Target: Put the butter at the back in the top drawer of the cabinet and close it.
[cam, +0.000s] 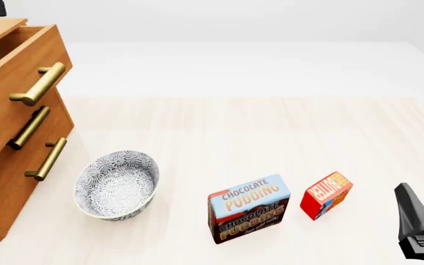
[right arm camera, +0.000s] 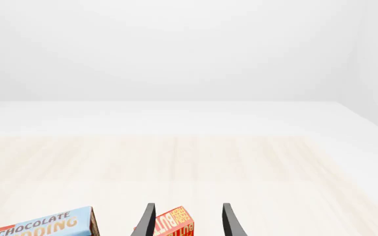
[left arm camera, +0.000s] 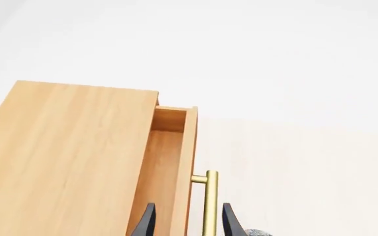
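1. The butter (cam: 327, 195) stands on the bench (cam: 256, 132) at the near right, just right of the pudding box (cam: 249, 208) and well apart from the cabinet (cam: 6, 165) at the far left. Nothing holds it yet.
2. The right pincer (right arm camera: 185, 221) is spread wide and empty, with the butter showing between its fingers. If it shuts off-centre it could tip the box or squeeze it out sideways.
3. The pudding box stands close by the butter. A sloppy approach might knock it over, or catch it in place of the butter.
4. The left pincer (left arm camera: 187, 221) is also open, its fingers up above the cabinet, away from the handle (left arm camera: 210, 204) of the top drawer (left arm camera: 169, 162); no contact can be made out.
5. That drawer is only part open, and the gap looks narrow. The butter may catch on the front or the cabinet top unless the drawer comes out further.
6. The carry crosses the whole bench over the bowl (cam: 116, 185). A weak grip could drop the butter there.
7. Closing too early, or with the butter standing tall, could jam the drawer.
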